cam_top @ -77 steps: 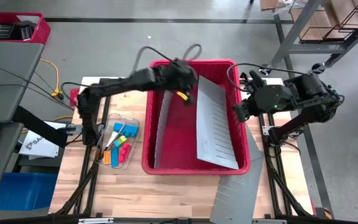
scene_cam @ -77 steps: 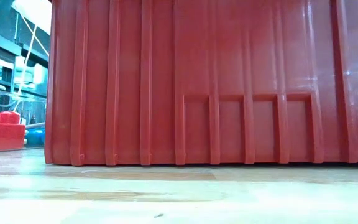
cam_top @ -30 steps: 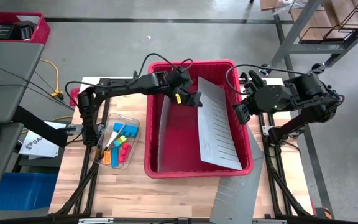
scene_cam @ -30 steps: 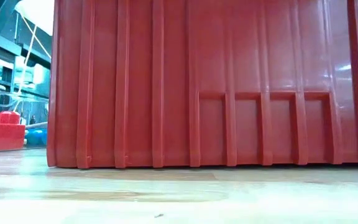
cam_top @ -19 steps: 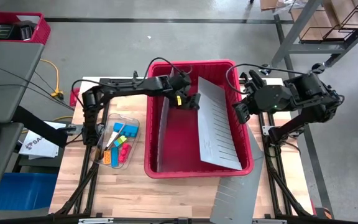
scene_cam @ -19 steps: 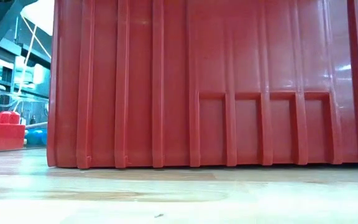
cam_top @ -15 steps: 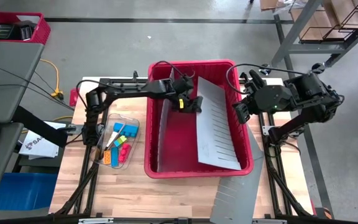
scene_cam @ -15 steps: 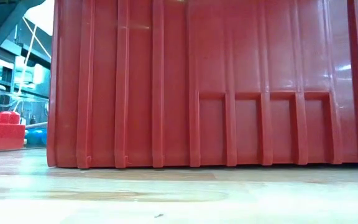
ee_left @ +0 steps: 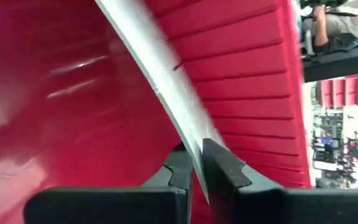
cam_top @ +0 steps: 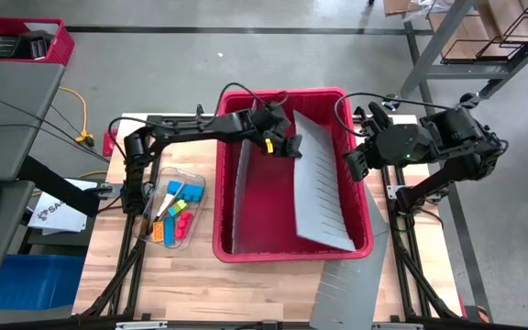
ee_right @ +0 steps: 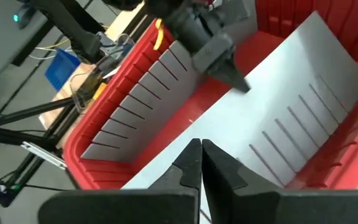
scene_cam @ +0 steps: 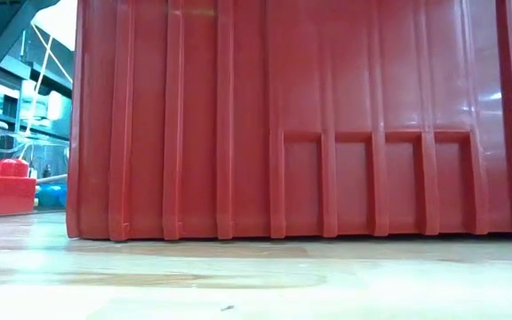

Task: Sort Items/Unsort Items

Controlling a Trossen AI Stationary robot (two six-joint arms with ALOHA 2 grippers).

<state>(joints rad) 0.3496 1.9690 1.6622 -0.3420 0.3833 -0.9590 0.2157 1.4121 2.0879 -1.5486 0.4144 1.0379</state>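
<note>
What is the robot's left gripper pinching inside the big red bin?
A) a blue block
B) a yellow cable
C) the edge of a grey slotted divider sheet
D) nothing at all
C: in the left wrist view the left gripper is shut on the thin edge of the grey divider sheet, which leans inside the red bin.

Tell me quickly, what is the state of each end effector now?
Left end effector: closed on the edge of the large grey divider panel inside the red bin.
Right end effector: closed, holding nothing, beside the bin.
</note>
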